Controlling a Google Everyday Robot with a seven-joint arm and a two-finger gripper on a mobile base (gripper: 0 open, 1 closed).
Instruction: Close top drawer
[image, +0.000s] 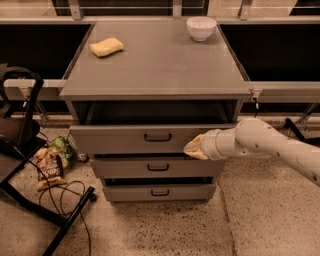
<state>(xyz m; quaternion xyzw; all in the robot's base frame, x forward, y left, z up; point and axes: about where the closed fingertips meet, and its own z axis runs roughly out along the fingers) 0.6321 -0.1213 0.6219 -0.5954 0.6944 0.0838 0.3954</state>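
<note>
top drawer ajar past bench front edge | gripper at panel's right end, closure cannot tell | advise: push level, straight toward rear edge, avoid racking

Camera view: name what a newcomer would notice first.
The top drawer stands pulled out of the grey cabinet, with the gripper at its front panel, right of the handle. On the cabinet's top lie a yellow sponge, back left, and a white bowl, back right.

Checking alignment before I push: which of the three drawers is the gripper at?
The top drawer, widest and pulled out furthest; the gripper is at its front's right end, above the middle drawer and bottom drawer.
</note>
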